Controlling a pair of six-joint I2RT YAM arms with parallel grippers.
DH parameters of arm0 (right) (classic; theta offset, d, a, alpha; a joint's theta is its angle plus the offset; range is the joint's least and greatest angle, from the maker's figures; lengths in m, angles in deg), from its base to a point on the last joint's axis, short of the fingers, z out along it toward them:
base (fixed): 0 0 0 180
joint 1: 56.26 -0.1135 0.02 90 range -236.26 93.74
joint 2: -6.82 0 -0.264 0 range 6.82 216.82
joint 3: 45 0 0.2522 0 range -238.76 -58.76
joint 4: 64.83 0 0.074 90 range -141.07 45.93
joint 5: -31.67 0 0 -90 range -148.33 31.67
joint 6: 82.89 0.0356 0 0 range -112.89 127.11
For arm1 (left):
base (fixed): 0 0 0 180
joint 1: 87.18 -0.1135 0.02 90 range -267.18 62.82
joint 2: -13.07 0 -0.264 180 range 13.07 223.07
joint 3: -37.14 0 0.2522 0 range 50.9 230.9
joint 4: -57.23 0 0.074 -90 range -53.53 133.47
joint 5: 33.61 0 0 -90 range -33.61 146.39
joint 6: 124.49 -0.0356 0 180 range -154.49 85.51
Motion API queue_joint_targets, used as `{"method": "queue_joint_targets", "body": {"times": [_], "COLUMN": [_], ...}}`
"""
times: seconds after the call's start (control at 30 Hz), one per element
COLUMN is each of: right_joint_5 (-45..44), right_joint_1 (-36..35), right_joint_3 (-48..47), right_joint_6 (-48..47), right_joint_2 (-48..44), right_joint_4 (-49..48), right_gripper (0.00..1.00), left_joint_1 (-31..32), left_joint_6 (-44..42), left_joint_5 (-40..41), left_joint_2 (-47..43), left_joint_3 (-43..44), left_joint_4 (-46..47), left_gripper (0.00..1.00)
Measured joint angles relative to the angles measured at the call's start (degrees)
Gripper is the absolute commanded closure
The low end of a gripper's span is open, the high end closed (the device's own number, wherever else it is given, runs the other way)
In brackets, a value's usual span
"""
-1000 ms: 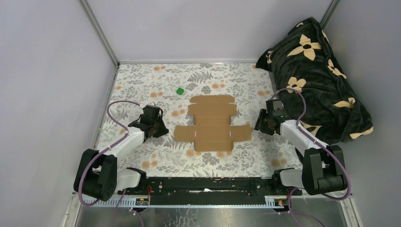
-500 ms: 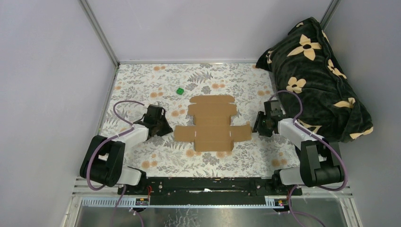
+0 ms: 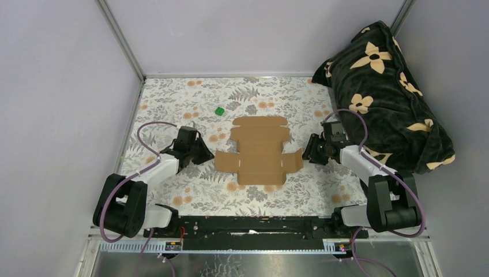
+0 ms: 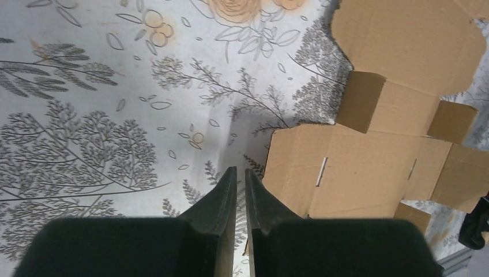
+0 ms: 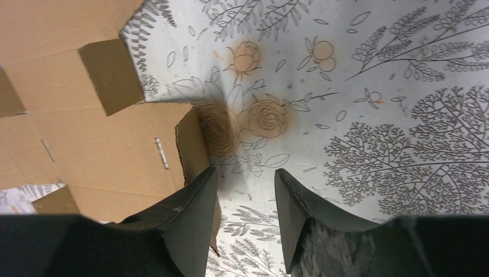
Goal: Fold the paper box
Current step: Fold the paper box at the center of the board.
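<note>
The paper box (image 3: 259, 151) is a flat brown die-cut sheet with flaps, lying on the flowered tablecloth between my arms. My left gripper (image 3: 206, 154) sits low just off the sheet's left flap. In the left wrist view its jaws (image 4: 240, 170) are almost together, holding nothing, with the flap edge (image 4: 277, 167) just to their right. My right gripper (image 3: 308, 154) is at the right flap. It stands open (image 5: 245, 173), and its left finger (image 5: 193, 202) is against the slightly raised edge of the flap (image 5: 193, 144).
A tiny green cube (image 3: 219, 111) lies behind the sheet to the left. A dark flowered blanket (image 3: 386, 86) is piled at the back right, close behind the right arm. Grey walls enclose the table on three sides.
Both grippers have moved inward to the sheet's side flaps. The left jaws have narrowed. Both flap ends have shifted slightly inward.
</note>
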Motion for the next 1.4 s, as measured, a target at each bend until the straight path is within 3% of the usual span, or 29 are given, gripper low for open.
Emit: {"method": "queue_joint_targets", "body": {"times": [0.47,1.2,1.4], "right_joint_5": [5.9,5.9,3.9], "right_joint_1": [-0.5,-3.9,-4.2], "right_joint_3": [0.0,-0.1,-1.4], "right_joint_6": [0.1,0.3,-0.2], "right_joint_2": [-0.6,-0.5,-0.7], "right_joint_4": [-1.2,-1.2,1.7], "right_gripper": [0.51,0.51,0.43], "left_joint_1": [6.8,18.2,19.0], "left_joint_6": [3.0,6.8,6.5], "left_joint_5": [-0.2,2.0,3.9], "left_joint_2": [-0.1,5.5,5.0], "left_joint_3": [0.9,9.5,10.1], "left_joint_4": [0.0,0.2,-1.9], "left_gripper": [0.85,0.85,0.69]}}
